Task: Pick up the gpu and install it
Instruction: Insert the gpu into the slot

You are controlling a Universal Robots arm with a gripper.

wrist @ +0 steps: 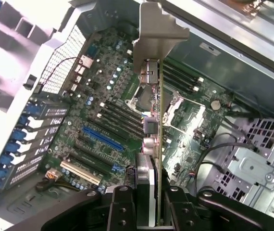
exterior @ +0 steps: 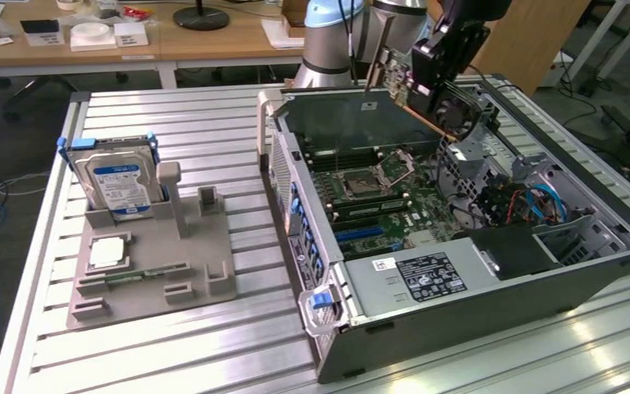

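While the gripper (wrist: 151, 211) clamps the gpu (wrist: 152, 126) on edge, the card hangs above the open case (exterior: 490, 312). The motherboard (exterior: 372, 195) lies below.

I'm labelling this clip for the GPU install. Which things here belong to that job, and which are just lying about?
In the job: gpu, clamped in the gripper above the open computer case; motherboard.
Lying about: hard drive, processor chip and memory stick on the grey parts holder.
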